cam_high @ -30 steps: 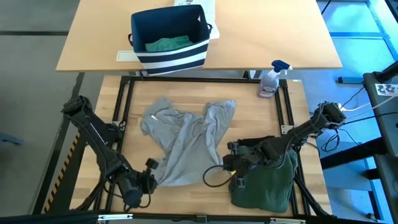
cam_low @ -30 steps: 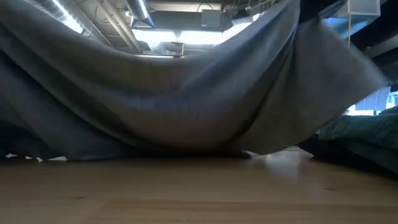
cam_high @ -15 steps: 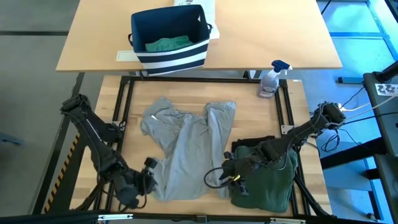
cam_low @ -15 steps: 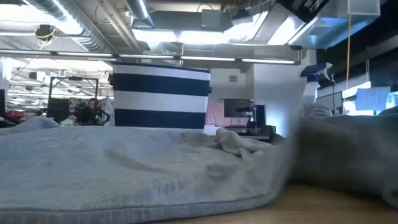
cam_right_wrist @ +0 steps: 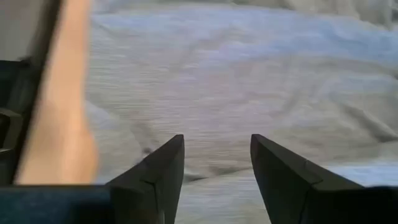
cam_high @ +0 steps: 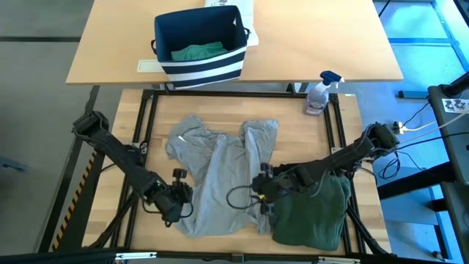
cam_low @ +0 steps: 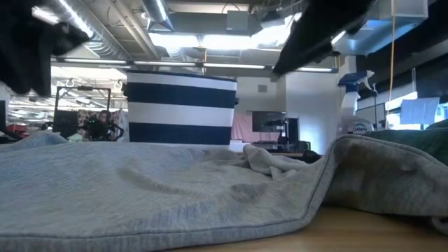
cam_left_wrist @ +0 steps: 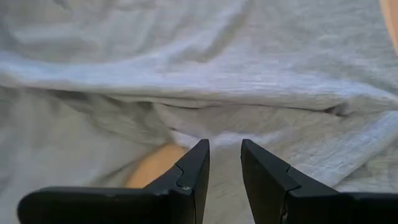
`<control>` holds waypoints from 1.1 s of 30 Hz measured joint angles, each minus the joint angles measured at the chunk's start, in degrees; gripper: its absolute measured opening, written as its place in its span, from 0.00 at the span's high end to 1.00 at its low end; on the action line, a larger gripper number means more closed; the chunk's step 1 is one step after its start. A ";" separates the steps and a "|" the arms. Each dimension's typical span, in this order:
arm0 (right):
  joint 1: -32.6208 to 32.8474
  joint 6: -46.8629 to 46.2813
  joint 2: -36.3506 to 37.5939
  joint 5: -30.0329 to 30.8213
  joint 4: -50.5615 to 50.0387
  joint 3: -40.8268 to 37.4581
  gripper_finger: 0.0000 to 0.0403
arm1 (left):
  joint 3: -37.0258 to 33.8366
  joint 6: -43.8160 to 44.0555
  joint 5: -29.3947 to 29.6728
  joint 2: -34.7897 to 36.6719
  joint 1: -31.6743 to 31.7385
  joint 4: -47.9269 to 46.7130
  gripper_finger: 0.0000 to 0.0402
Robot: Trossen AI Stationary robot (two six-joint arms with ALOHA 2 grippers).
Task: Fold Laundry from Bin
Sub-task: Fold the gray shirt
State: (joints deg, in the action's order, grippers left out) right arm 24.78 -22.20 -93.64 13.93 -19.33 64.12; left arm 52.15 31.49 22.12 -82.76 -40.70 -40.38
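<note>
Grey garment [cam_high: 220, 172] spread flat mid-tabletop [cam_high: 308, 136], dark green one [cam_high: 311, 213] folded beside it; bin [cam_high: 198, 44] on far tabletop. Left gripper [cam_left_wrist: 224, 163] jaws slightly parted, right gripper [cam_right_wrist: 216, 160] jaws wider, both empty over grey cloth.

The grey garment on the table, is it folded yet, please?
Not folded: the grey garment lies loosely spread and rumpled on the table.
</note>
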 joint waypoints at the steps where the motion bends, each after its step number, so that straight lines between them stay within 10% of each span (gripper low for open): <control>1: -0.86 -0.01 -0.65 -0.03 -0.09 0.00 0.55 | -1.43 -0.10 -0.92 0.00 0.40 1.92 0.78; 26: -9.07 1.53 -7.94 -4.48 -4.53 0.00 0.64 | -13.32 29.87 -43.76 0.00 -7.31 16.02 0.78; 33: -9.14 2.54 -7.94 -2.73 -4.55 0.00 0.64 | -5.83 21.13 -32.93 2.83 -6.30 6.29 0.82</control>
State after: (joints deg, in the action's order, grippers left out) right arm 15.64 -19.67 -101.58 11.20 -23.88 64.12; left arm 46.32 52.63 -10.82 -79.93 -47.00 -34.09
